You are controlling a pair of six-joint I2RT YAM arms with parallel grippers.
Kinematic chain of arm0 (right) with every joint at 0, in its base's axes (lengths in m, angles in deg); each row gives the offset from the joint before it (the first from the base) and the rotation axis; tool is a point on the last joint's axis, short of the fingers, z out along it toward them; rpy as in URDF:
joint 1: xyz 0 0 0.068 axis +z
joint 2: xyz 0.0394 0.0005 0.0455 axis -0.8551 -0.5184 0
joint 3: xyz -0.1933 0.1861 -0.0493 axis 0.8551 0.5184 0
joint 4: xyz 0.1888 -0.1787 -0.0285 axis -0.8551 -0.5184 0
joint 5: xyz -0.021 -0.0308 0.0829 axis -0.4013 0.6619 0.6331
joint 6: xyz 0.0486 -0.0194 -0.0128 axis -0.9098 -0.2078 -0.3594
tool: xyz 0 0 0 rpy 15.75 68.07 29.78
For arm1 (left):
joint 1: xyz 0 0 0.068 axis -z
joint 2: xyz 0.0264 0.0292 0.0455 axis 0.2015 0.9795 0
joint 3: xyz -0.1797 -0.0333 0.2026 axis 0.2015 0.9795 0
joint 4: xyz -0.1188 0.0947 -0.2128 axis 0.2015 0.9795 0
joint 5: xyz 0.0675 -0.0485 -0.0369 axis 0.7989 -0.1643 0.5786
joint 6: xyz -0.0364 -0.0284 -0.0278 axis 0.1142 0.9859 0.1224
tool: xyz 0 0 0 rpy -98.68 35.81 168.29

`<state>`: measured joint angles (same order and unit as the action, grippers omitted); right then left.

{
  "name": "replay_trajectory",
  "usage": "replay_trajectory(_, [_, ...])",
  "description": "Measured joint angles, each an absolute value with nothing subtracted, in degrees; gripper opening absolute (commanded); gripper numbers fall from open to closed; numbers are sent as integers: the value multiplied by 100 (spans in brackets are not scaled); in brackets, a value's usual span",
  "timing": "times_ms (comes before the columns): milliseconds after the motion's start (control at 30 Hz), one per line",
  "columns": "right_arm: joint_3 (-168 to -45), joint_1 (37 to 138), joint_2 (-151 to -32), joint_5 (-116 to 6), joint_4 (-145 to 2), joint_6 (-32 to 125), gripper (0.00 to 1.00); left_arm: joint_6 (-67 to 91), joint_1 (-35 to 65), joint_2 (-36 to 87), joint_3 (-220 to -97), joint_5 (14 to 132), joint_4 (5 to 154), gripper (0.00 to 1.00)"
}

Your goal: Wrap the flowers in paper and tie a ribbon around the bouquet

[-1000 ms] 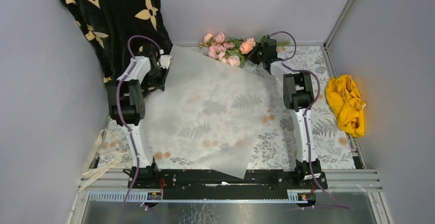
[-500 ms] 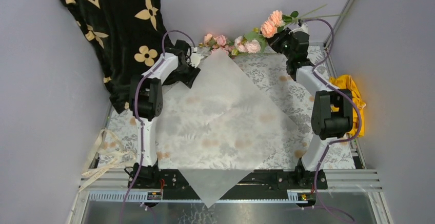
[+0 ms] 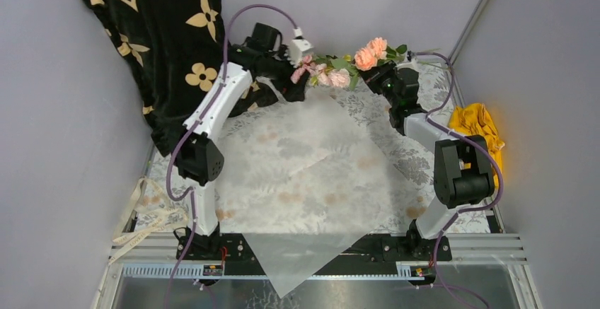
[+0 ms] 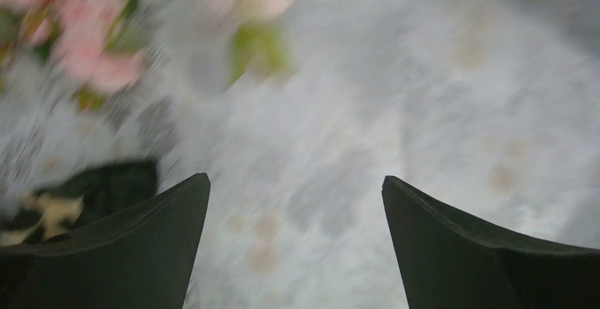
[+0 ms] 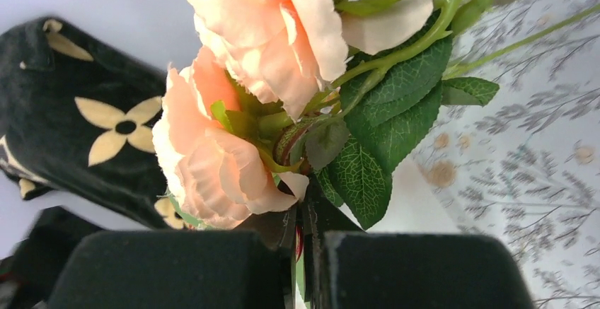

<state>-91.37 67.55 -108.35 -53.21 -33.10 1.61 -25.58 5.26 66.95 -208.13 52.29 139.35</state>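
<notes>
Top external: paper lies spread as a diamond mid-frame, a bed for wrapping. The ribbon waits lower left. Upper centre, flowers are held up by right gripper.

Left wrist: left gripper jaws wide, empty, above paper.

Right wrist: jaws clamped on the flowers' stems, probably to carry them onto the paper.

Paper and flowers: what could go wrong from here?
The paper lies unheld under the open left gripper, its near corner hanging past the near edge of the table; it could slide off. The right gripper is shut on the roses just below the blooms, long stems free; they may swing or slip.
</notes>
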Motion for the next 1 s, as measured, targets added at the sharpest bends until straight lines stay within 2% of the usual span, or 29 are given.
replay_trajectory(200, [-8802,7089,-10461,-5315,-3266,21,0,-1799,1704,6371,-20417,4541,12875,99])
replay_trajectory(433, [-8553,7269,-10100,-5236,-3119,-123,0,-1109,1560,6863,-20280,4552,11749,97])
replay_trajectory(467, [-8529,7301,-10092,-5231,-3119,-138,0,-1039,1532,6911,-20247,4582,11623,92])
replay_trajectory(500, [-8503,7339,-10083,-5225,-3119,-151,0,-986,1521,6939,-20223,4593,11535,82])
replay_trajectory(600, [-8405,7441,-10081,-5214,-3117,-204,0,-816,1532,6972,-20098,4626,11223,40])
replay_trajectory(733, [-8179,7476,-10041,-5199,-3135,-254,1,-674,1523,6970,-19932,4630,10860,0])
replay_trajectory(900, [-7821,7518,-9834,-5030,-3251,-241,11,-665,1532,6972,-19753,4753,10700,0])
replay_trajectory(933, [-7745,7531,-9775,-5004,-3279,-221,17,-667,1534,6972,-19722,4790,10698,0])
replay_trajectory(1000, [-7657,7553,-9672,-4880,-3456,-81,35,-669,1534,6985,-19663,4866,10696,0])
